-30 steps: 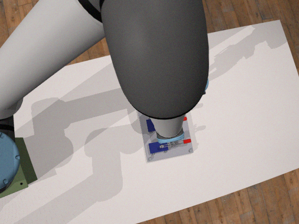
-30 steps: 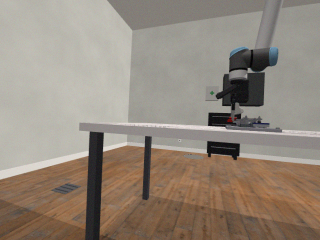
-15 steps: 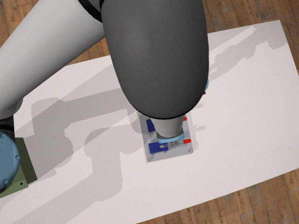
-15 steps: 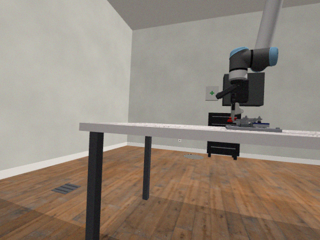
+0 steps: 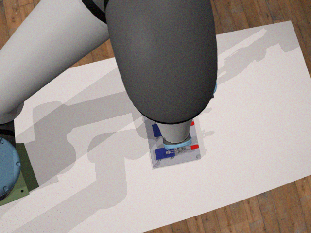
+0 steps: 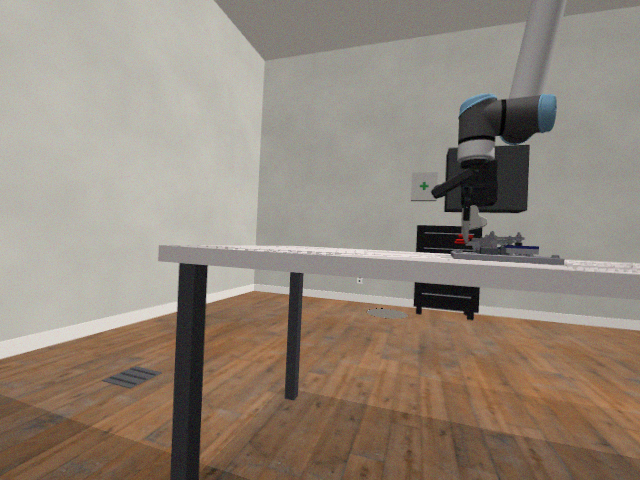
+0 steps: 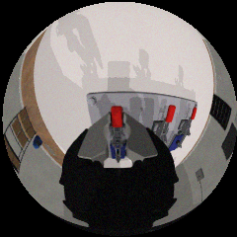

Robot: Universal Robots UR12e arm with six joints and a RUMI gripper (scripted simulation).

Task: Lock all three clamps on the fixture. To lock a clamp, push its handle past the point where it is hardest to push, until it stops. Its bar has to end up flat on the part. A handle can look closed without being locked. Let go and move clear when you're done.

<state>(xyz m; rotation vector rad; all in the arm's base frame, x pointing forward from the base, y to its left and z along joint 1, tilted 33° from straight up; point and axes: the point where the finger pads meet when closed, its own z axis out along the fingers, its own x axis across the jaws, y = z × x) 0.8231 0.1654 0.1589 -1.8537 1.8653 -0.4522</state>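
Red-tipped handle (image 7: pixel 117 116) of one toggle clamp is pinched in the gripper (image 7: pixel 118 140), on the fixture (image 5: pixel 197 155) mid-table. Near clamp (image 5: pixel 179 150) looks flat, probably locked; can't confirm the other two, so likely more to go.

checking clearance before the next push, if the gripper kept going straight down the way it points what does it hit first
The gripper points down, already shut on the red clamp handle. Going on, it would likely press that handle toward the grey fixture plate; depth is unclear.
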